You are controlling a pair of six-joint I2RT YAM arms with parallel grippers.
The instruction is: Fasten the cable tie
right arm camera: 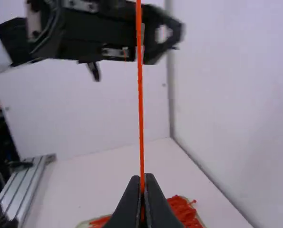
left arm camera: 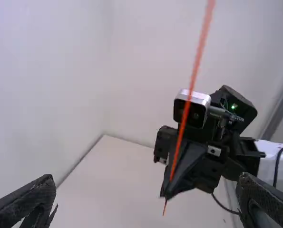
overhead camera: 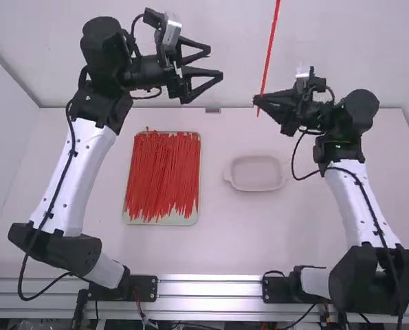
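Note:
A single red cable tie [overhead camera: 268, 51] stands nearly upright in the air at the back right, and my right gripper [overhead camera: 259, 103] is shut on its lower end. In the right wrist view the red cable tie [right arm camera: 139, 95] rises straight from the shut right gripper [right arm camera: 142, 190]. My left gripper [overhead camera: 216, 63] is held high at the back, left of the tie, open with nothing between its fingers [left arm camera: 29, 199]. In the left wrist view the red cable tie [left arm camera: 191, 90] and the right gripper [left arm camera: 172, 187] lie ahead.
A tray [overhead camera: 130, 217] piled with several red cable ties [overhead camera: 164, 175] lies left of centre. A small white dish [overhead camera: 253, 173] sits to its right. White walls close the table at the back and left.

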